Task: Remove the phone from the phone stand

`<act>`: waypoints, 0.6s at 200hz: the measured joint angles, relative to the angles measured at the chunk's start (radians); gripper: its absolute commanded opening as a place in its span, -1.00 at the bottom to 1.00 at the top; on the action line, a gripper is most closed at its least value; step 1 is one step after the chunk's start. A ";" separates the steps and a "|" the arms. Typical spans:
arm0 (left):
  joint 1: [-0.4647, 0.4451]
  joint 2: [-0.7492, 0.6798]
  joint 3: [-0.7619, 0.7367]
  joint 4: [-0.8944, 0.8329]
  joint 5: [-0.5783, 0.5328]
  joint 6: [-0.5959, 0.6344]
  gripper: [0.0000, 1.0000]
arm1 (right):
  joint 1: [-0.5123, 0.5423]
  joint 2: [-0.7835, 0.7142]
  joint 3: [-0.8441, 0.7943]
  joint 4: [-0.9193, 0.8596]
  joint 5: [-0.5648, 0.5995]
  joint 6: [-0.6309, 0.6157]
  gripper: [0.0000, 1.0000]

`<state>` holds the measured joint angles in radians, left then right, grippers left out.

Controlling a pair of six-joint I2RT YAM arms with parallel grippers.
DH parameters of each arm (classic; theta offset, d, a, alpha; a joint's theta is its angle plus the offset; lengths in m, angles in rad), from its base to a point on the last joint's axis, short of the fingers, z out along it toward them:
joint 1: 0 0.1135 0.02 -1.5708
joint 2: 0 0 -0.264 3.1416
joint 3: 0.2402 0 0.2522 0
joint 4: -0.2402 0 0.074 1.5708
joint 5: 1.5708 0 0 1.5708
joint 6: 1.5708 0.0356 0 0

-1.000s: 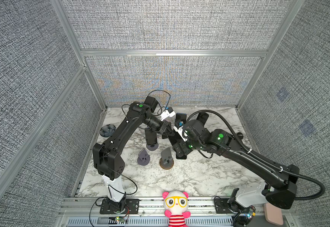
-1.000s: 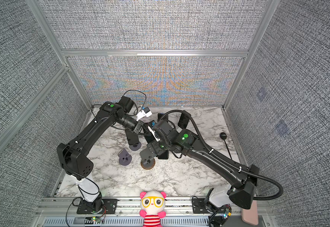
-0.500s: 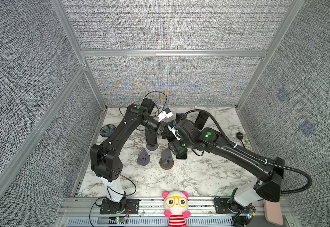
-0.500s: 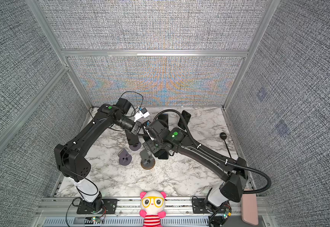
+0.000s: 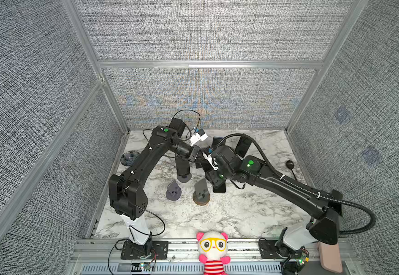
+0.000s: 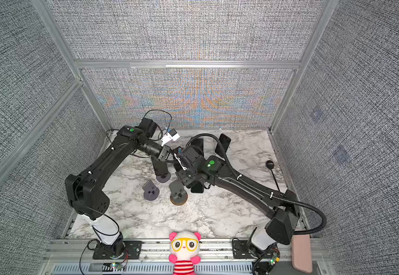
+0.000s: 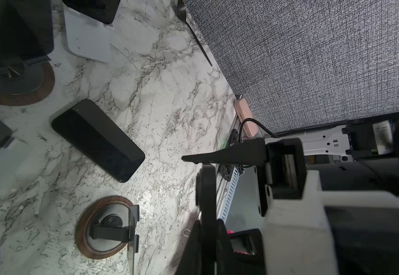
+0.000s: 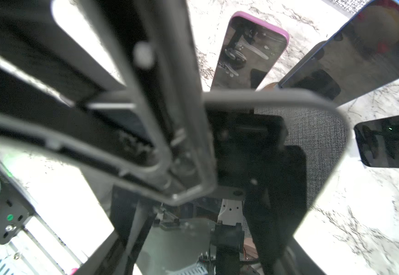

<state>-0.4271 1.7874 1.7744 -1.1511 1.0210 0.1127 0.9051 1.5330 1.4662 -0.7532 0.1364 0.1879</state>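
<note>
white marbled table [image 5: 229, 214], black phone [image 7: 97, 140] (perhaps navy)

Grey fabric walls [image 5: 205, 31] w/ alu frame [image 5: 208, 64]; white marble tabletop [image 5: 229, 214]; even light.

Both arms bend inward, wrists nearly meeting. Left gripper [image 7: 193, 164] fingers pressed together; right gripper [image 5: 215, 183] possibly part-spread, too blurred to tell.

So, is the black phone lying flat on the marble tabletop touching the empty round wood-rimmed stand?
Apart. The left wrist view shows a strip of bare marble tabletop between the black phone and the empty round wood-rimmed stand.
</note>
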 measured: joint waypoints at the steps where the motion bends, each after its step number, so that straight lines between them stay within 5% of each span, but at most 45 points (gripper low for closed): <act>1: 0.000 0.000 0.000 0.000 0.000 0.000 -1.00 | -0.001 -0.001 -0.001 0.002 -0.001 0.000 0.26; 64: 0.000 0.005 -0.003 0.003 0.006 -0.006 -1.00 | -0.021 -0.041 -0.069 0.077 -0.053 -0.002 -0.11; 98: 0.000 0.005 -0.008 0.011 0.031 0.007 -0.12 | -0.034 -0.060 -0.084 0.084 -0.060 0.024 -0.23; 120: 0.003 0.000 -0.025 0.013 0.036 0.008 0.24 | -0.054 -0.075 -0.098 0.083 -0.036 0.047 -0.27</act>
<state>-0.4244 1.7874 1.7493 -1.1378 1.0569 0.1204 0.8513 1.4578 1.3678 -0.6701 0.1001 0.2348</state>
